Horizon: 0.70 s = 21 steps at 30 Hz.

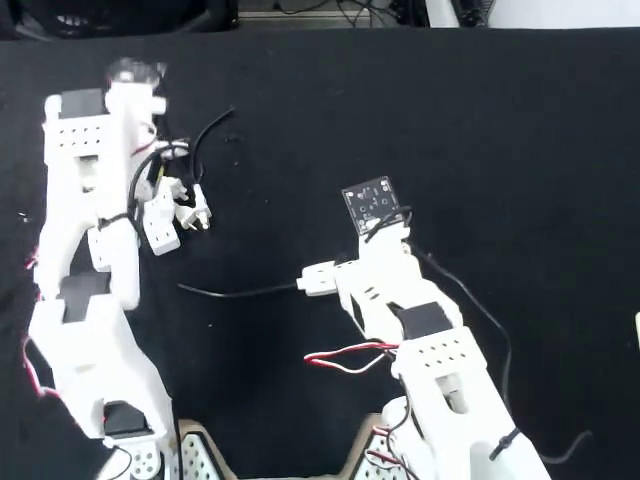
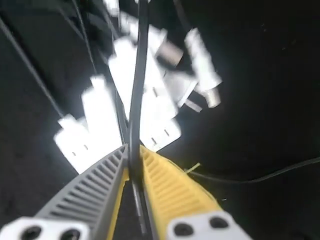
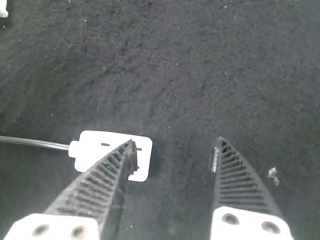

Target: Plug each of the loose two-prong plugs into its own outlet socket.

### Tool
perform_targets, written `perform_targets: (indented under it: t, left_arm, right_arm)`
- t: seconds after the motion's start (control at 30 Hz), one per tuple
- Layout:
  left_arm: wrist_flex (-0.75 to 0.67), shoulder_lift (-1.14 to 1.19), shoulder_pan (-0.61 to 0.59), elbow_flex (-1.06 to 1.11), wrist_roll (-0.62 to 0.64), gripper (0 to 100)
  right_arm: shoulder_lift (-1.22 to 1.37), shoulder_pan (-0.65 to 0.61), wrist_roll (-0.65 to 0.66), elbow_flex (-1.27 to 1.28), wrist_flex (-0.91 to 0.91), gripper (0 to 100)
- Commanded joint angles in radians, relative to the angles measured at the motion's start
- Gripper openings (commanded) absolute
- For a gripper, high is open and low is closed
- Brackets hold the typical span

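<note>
Arms: 2 are counted, left arm at 9 o'clock of the table, right arm at 6 o'clock.

Grippers: 2, w/ 2 fingers each: left gripper, right gripper.

Outlet sockets: 1 lone socket w/ min. 3 slots is seen nr centre. A socket cluster is seen at 10 o'clock, min. 3 white blocks; exact no. can't be told.

Plugs: min. 2 two-prong plugs are made out beside the cluster.

Black cables on the cloth: min. 4 are counted, straight cable and curved cable among them. 1 black cable is seen between the left gripper's fingers; whether it is one of those can't be told.

Circuit board: 1 is seen on the right arm.
</note>
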Motion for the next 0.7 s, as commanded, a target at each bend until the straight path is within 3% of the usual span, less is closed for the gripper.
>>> perform_targets:
  t: [0.0, 0.43, 0.57, 0.67]
  left_arm:
    - [0.017, -0.118, 0.090, -0.130, -0.005, 3]
    - [0.017, -0.126, 0.446, -0.340, 0.055, 3]
    - [0.025, -0.127, 0.476, -0.394, 0.055, 3]
    - [0.026, -0.117, 0.430, -0.372, 0.057, 3]
  right_arm:
    - [0.005, 0.029, -0.009, -0.008, -0.020, 23.0]
    - [0.004, 0.305, -0.137, -0.016, -0.080, 23.0]
    - [0.004, 0.304, -0.133, -0.015, -0.080, 23.0]
    - [0.004, 0.304, -0.132, -0.015, -0.080, 23.0]
